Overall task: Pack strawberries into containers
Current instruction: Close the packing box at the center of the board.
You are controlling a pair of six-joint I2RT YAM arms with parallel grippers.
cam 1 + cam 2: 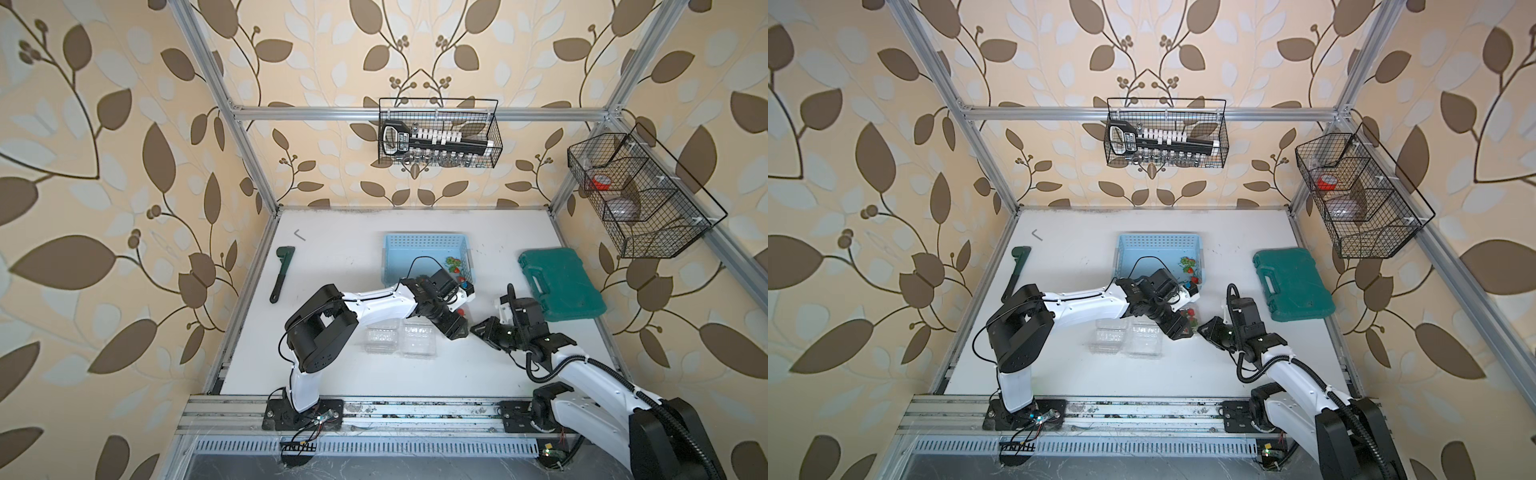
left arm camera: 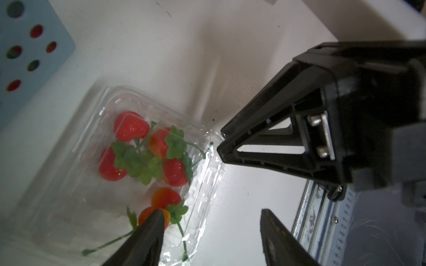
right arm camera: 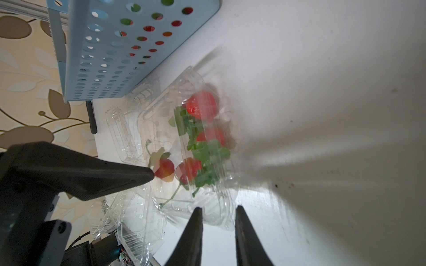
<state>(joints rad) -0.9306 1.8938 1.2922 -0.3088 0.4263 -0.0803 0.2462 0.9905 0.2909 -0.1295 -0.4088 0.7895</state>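
Observation:
A clear container (image 2: 207, 179) with several strawberries (image 2: 130, 126) in it lies on the white table just in front of the blue basket; in the right wrist view it is the container (image 3: 221, 221) with red strawberries (image 3: 202, 106). My left gripper (image 2: 211, 214) hangs over its edge, open, one fingertip (image 3: 138, 175) beside a berry. My right gripper (image 3: 219, 208) is open, a narrow gap between its fingers, with the container's clear rim at its tips. Both top views show the left gripper (image 1: 455, 332) and the right gripper (image 1: 476, 330) tip to tip. Two empty containers (image 1: 380, 338) (image 1: 419, 338) lie side by side under the left arm.
The light blue basket (image 1: 426, 243) holds a few strawberries (image 1: 453, 264) in its right corner. A green tool case (image 1: 561, 286) lies to the right and a green wrench (image 1: 282, 270) to the left. Black wire baskets (image 1: 440, 133) (image 1: 640, 195) hang on the frame.

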